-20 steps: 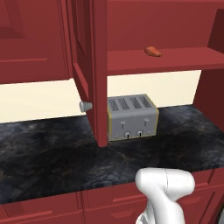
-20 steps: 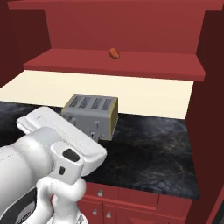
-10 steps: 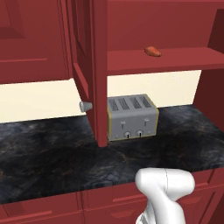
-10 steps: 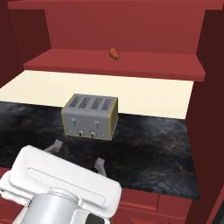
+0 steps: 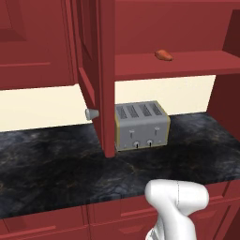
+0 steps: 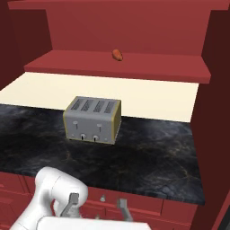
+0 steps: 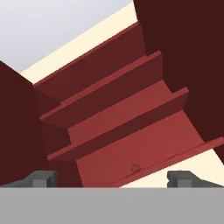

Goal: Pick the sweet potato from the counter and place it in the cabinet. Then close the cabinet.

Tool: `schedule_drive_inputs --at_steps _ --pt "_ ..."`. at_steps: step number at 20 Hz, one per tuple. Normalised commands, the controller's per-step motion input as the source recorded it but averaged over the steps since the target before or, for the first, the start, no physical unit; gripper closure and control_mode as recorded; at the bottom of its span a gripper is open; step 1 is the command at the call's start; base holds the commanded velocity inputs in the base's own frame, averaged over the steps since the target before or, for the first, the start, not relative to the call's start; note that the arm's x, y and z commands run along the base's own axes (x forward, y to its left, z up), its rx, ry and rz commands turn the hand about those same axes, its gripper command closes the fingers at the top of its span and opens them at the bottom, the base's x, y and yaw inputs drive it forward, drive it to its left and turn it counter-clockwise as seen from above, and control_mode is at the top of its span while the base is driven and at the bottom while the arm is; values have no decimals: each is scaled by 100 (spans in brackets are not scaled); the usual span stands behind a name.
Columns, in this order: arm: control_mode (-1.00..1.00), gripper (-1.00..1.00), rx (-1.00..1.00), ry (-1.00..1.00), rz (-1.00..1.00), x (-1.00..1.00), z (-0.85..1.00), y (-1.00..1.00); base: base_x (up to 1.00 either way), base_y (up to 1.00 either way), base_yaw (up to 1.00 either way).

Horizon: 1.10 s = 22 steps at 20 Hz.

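The sweet potato (image 5: 163, 55) (image 6: 117, 55), small and orange-red, lies on the lowest red shelf of the cabinet (image 5: 192, 65) (image 6: 148, 68), apart from the gripper. The cabinet's left door (image 5: 106, 79) stands open, edge-on, with its grey knob (image 5: 91, 114) showing. My gripper (image 6: 97, 207) hangs low in front of the counter (image 5: 56, 164) (image 6: 152, 152), fingers pointing up, open and empty. In the hand view the gripper (image 7: 111, 179) looks up at the cabinet's red shelves (image 7: 131, 131), fingertips wide apart.
A silver four-slot toaster (image 5: 140, 125) (image 6: 93, 119) stands on the counter under the shelf. Red drawer fronts (image 5: 117, 218) run below the counter edge. A closed red wall cabinet (image 5: 33, 42) is to the left of the open door.
In the right base view the arm has swung down and away from the left foreground; the gripper now sits lower, at the bottom edge. The sweet potato, toaster and door have not moved.
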Motion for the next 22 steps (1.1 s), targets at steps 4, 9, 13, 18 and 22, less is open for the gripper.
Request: schedule_drive_inputs --at_steps 4,9,13,18,22 --pt "-100 -100 -6 -30 0 25 -57 -16 0 0 0" --pt "-100 -100 -1 -18 -4 63 -55 -26 0 0 0" --pt "-100 -100 0 -15 -11 73 -56 -41 0 0 0" --pt "-100 -100 0 -14 -13 28 -51 -62 0 0 0" --pt "-100 -100 0 -12 -10 27 -19 -48 0 0 0"
